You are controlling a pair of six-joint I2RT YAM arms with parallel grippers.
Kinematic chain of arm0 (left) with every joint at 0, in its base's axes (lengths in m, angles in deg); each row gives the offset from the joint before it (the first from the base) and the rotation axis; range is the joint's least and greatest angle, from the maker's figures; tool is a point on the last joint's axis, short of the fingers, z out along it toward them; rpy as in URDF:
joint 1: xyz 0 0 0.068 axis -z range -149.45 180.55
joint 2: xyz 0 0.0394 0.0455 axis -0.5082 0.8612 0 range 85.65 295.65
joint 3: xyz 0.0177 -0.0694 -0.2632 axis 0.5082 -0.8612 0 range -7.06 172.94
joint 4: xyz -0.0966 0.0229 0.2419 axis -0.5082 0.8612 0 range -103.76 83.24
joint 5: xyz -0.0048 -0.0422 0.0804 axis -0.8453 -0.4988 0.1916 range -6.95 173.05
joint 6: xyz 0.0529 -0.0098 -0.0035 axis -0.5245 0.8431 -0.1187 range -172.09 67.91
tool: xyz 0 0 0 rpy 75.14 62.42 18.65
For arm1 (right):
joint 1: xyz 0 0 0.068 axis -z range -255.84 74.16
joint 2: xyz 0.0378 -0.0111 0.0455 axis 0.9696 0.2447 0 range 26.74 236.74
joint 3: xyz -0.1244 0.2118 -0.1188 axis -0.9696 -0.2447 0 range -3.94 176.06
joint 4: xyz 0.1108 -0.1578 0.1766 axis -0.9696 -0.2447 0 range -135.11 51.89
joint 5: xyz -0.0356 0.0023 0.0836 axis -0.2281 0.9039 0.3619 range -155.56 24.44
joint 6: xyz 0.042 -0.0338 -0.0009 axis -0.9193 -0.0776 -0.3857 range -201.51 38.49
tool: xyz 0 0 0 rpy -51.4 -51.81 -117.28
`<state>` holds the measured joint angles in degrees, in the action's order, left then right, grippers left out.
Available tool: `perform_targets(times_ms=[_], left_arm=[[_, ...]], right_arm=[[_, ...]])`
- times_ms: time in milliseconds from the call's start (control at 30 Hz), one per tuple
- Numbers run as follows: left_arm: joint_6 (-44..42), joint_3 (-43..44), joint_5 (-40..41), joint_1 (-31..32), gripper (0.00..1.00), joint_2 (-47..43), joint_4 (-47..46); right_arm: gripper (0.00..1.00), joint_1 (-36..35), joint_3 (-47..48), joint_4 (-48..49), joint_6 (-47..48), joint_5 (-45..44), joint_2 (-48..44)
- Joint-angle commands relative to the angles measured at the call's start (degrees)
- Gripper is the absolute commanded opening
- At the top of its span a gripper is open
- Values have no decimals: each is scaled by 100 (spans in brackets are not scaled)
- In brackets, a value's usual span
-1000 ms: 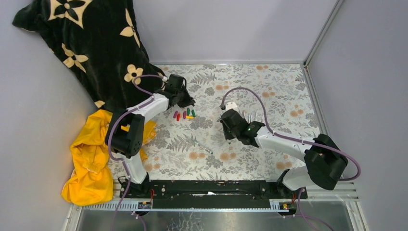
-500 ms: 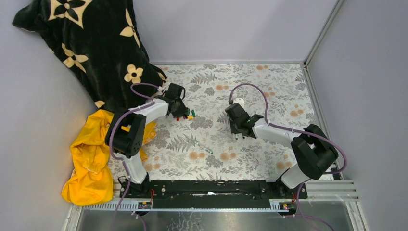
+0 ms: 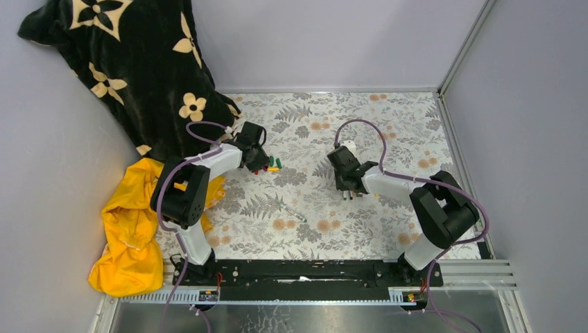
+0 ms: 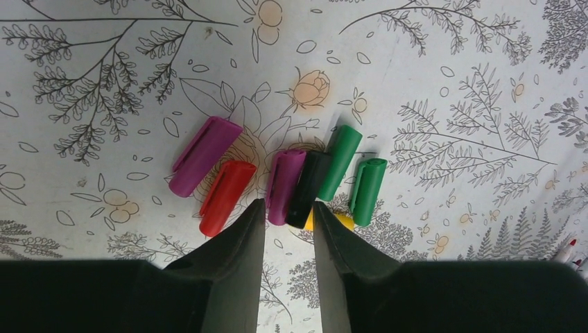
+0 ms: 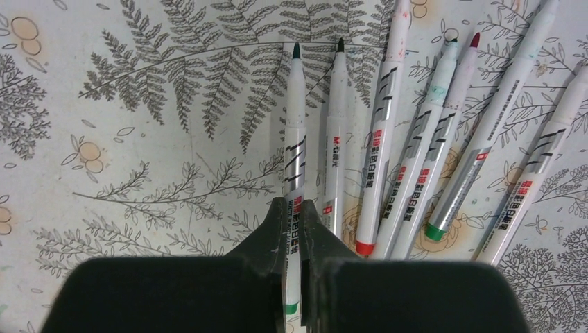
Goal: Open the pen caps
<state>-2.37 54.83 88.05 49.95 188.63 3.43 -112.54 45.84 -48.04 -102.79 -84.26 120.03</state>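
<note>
Now the left gripper (image 4: pixel 288 205) has spread over the loose pen caps (image 4: pixel 305 187) toward the table's (image 3: pixel 388 125) left edge, so another looks delivered. The right gripper (image 5: pixel 295 203), lowered, hovers shut over an uncapped green-tipped pen (image 5: pixel 295 132) beside the other pens (image 5: pixel 378 152)

A pale cloth (image 3: pixel 388 125) printed with ferns, leaves and small orange blossoms covered the tabletop. At the far left corner a black plush blanket (image 3: pixel 132 62) with cream flowers was heaped against the grey wall (image 3: pixel 312 41), its lower edge resting on the printed cloth. Just below it, at the left edge, lay a crumpled yellow cloth (image 3: pixel 128 236), touching the blanket. A metal frame strip (image 3: pixel 464 45) ran along the right side.
</note>
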Motion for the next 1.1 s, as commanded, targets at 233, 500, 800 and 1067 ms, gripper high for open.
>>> perform_targets(times_ms=[233, 500, 800, 1067], left_arm=[[167, -154, 115, -7, 39, -633, -70], [189, -189, -12, -6, 43, -984, -23], [305, -624, -271, 19, 55, -1691, -56], [437, -1158, -683, 29, 63, -2432, -90]], right_arm=[[30, 111, 386, -76, 91, -423, 206], [37, 102, 313, -44, 353, -448, -365], [46, -195, 530, -260, 939, 369, -1046], [54, -1162, 961, -485, 1091, 943, -675]])
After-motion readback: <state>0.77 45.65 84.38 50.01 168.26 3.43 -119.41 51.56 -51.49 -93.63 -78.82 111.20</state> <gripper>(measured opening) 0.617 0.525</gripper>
